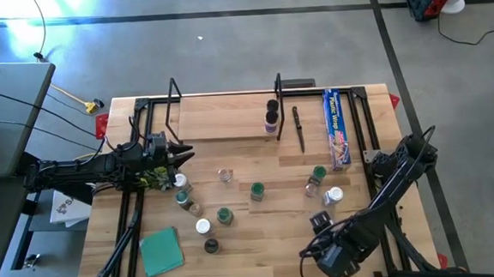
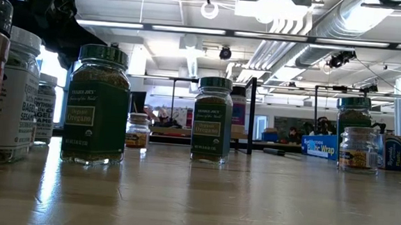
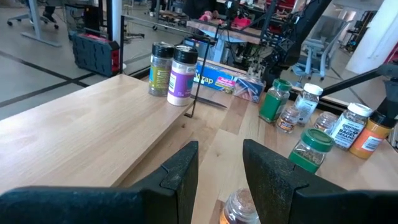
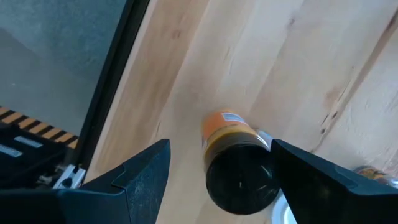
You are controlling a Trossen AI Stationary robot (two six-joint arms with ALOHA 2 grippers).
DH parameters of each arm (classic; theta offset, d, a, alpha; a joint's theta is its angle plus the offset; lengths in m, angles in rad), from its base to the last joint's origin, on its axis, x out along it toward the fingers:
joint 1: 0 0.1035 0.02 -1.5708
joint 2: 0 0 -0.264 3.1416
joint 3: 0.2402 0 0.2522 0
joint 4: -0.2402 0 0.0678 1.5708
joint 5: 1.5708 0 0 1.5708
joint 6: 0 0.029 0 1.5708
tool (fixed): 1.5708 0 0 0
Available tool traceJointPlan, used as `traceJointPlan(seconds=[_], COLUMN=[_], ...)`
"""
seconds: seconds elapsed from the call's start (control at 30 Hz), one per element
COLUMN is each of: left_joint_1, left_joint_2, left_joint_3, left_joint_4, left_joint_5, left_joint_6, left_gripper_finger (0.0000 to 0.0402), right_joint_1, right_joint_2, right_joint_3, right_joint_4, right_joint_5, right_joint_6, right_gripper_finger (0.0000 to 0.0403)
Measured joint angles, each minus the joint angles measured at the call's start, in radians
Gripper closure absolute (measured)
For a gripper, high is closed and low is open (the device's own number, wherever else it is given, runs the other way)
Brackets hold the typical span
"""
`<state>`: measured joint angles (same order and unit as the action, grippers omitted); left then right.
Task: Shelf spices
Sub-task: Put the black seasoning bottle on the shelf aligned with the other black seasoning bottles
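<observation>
Several small spice jars stand upright on their bases on the wooden table (image 1: 261, 232), among them green-lidded ones (image 1: 257, 191) (image 2: 95, 106). Two jars (image 1: 271, 115) (image 3: 174, 71) stand on the light-wood shelf (image 1: 224, 114) at its right end. My right gripper (image 4: 217, 177) points down, open, with its fingers on either side of an orange jar with a dark lid (image 4: 239, 171), which stands on the table near the front right. My left gripper (image 3: 221, 168) is level at the table's left, open and holding nothing, beside the shelf's near left corner. A clear jar (image 3: 239, 208) shows below it.
A long blue wrap box (image 1: 338, 126) lies right of the shelf, a thin dark tool (image 1: 299, 128) beside it. A teal flat pad (image 1: 161, 251) lies at the front left. A green leafy bunch (image 1: 155, 174) sits under the left arm. Black wire frames (image 1: 172, 100) rise at the shelf's ends.
</observation>
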<state>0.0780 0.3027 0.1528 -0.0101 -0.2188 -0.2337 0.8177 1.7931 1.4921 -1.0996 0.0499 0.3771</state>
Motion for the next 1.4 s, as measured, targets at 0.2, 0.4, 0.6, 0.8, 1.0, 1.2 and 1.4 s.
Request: traceJointPlan(seconds=[0.2, 0.4, 0.6, 0.8, 1.0, 1.2, 1.4], left_joint_1=[0.000, 0.000, 0.000, 0.000, 0.000, 0.000, 0.000], left_joint_2=[0.000, 0.000, 0.000, 0.000, 0.000, 0.000, 0.000], left_joint_3=[0.000, 0.000, 0.000, 0.000, 0.000, 0.000, 0.000], left_joint_4=[0.000, -0.001, -0.001, -0.001, -0.001, -0.001, -0.001], left_joint_5=[0.000, 0.000, 0.000, 0.000, 0.000, 0.000, 0.000], left_joint_6=[0.000, 0.000, 0.001, 0.001, 0.001, 0.001, 0.001], left_gripper_finger=[0.0280, 0.0280, 0.0280, 0.0280, 0.0280, 0.0280, 0.0280], right_joint_1=[0.000, -0.005, -0.006, -0.006, -0.005, -0.005, -0.005], right_joint_2=[0.000, -0.001, -0.001, -0.001, -0.001, -0.001, 0.002], right_joint_3=[-0.004, -0.048, -0.082, -0.082, -0.082, -0.082, -0.082], right_joint_4=[-0.014, 0.007, 0.018, 0.023, 0.017, 0.002, -0.008], right_joint_5=[-0.002, -0.030, -0.069, -0.085, -0.085, -0.090, -0.092], right_joint_6=[-0.046, -0.064, -0.064, -0.064, -0.076, -0.091, -0.090], right_gripper_finger=[0.0130, 0.0130, 0.0130, 0.0130, 0.0130, 0.0130, 0.0135])
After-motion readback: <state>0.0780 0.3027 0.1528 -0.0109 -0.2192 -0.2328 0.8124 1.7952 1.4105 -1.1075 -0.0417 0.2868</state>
